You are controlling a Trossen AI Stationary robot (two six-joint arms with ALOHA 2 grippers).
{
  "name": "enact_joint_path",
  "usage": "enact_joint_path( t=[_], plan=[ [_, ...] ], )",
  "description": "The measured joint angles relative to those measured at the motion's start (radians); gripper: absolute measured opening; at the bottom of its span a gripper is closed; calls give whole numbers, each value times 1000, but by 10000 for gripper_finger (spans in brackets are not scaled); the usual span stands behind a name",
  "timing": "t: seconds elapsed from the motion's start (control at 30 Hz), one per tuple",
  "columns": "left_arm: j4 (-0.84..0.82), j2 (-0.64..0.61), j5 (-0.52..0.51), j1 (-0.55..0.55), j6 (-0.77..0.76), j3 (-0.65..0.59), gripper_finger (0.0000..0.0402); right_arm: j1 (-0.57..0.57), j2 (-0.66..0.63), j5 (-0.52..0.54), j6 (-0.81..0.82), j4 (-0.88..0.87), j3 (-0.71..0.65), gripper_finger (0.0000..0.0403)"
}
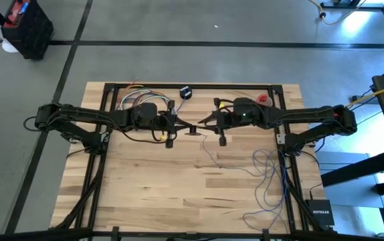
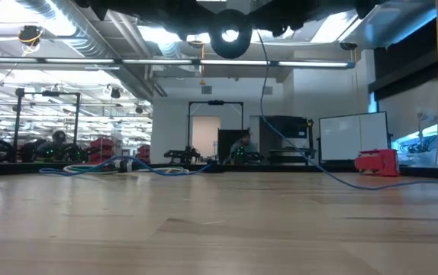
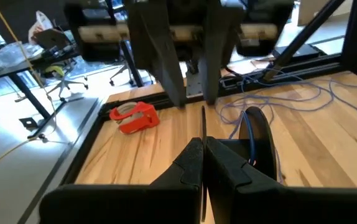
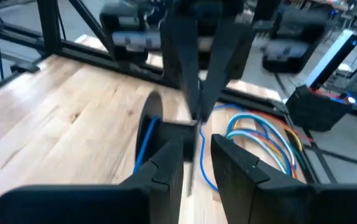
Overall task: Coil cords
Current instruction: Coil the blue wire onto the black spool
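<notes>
A black round puck [image 2: 230, 34] hangs above the middle of the table [image 1: 145, 187] between my two grippers. It also shows in the high view [image 1: 193, 130] and both wrist views [image 3: 257, 134] [image 4: 148, 124]. The thin bluish cord [image 2: 280, 130] runs around its rim and drops to loose loops [image 1: 265, 177] lying on the table's right side. My left gripper [image 3: 202, 158] is shut on a thin dark strip beside the puck. My right gripper [image 4: 197, 168] faces it from the right, fingers apart, with that thin strip running between them. My left gripper pinches a thin dark strip [image 3: 203, 127] next to the puck between its two fingertips, coming level from the table's left. The puck sits on the near side of the fingers, lifted clear of the table, its flat face toward the near edge. My right gripper has the strip [image 4: 194, 155] between its fingers; whether they touch it I cannot tell.
A red tape roll [image 1: 264, 100] and a small black object [image 1: 185, 92] lie near the far edge. A bundle of coloured cables [image 1: 135, 99] lies at the far left. Black frame bars [image 1: 192, 86] run along the table's edges.
</notes>
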Motion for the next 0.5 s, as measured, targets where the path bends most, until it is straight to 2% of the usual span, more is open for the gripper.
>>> enact_joint_path(
  t=[0.3,0.5],
  plan=[
    [47,8,2,-1,15,0,1,0,21,3,-1,15,0,81],
    [121,43,12,-5,0,-1,1,0,29,3,21,13,-1,12]
  ],
)
